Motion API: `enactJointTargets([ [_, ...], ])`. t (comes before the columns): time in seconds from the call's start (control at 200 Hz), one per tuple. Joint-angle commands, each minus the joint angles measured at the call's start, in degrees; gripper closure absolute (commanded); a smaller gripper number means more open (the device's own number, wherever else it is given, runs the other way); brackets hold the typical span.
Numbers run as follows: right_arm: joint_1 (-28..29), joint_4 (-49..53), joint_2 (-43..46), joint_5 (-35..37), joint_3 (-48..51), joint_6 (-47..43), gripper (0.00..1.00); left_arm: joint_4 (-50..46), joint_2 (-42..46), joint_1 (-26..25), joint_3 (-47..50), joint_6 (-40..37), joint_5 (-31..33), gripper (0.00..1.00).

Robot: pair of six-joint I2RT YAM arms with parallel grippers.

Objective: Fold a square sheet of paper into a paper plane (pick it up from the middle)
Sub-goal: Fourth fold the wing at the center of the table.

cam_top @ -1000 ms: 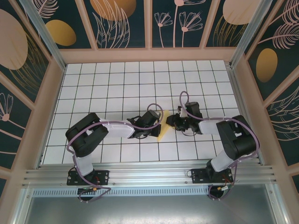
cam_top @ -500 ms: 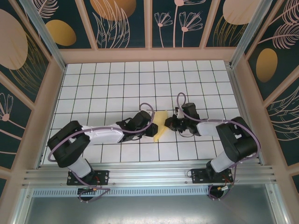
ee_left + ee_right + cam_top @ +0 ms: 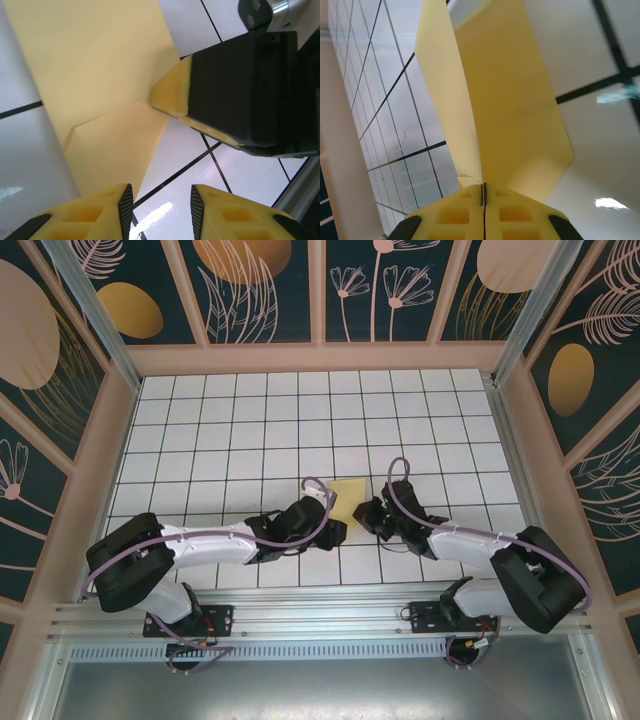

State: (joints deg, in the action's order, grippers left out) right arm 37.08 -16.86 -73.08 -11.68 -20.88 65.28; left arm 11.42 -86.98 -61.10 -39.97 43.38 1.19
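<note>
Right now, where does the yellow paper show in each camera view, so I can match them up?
Top external: yellow paper sits slightly below the picture's centre.
Left wrist: it covers the upper left and centre, with a folded flap below.
Right wrist: it stands in the centre, rising from the bottom edge.
Shared landmark: the right gripper, shut on the paper's edge.

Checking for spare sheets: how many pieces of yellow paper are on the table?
1. The paper sits between the two grippers: one edge pinched in the right gripper, the left gripper open beside it. Others could hide under the arms.
</note>
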Motion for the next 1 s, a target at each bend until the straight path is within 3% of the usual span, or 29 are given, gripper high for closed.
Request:
enactJointTargets([
  [0.0,0.42,1.31,3.44,4.91,1.59,4.33,0.92,2.02,-2.50,-1.14,-0.35,0.14,1.32,0.61],
  [0.41,0.45,3.18,4.55,4.30,0.50,3.28,0.90,-5.59,-9.47,-3.15,-7.64,-5.80,6.37,0.56],
  [0.645,0.44,3.06,4.39,3.86,0.32,2.93,0.90,-9.36,-11.64,-3.11,-10.57,-8.02,9.48,0.59],
  [0.996,0.09,1.93,3.47,2.62,-0.12,2.84,0.89,-8.12,-12.64,-3.92,-9.66,-7.96,8.56,0.56],
])
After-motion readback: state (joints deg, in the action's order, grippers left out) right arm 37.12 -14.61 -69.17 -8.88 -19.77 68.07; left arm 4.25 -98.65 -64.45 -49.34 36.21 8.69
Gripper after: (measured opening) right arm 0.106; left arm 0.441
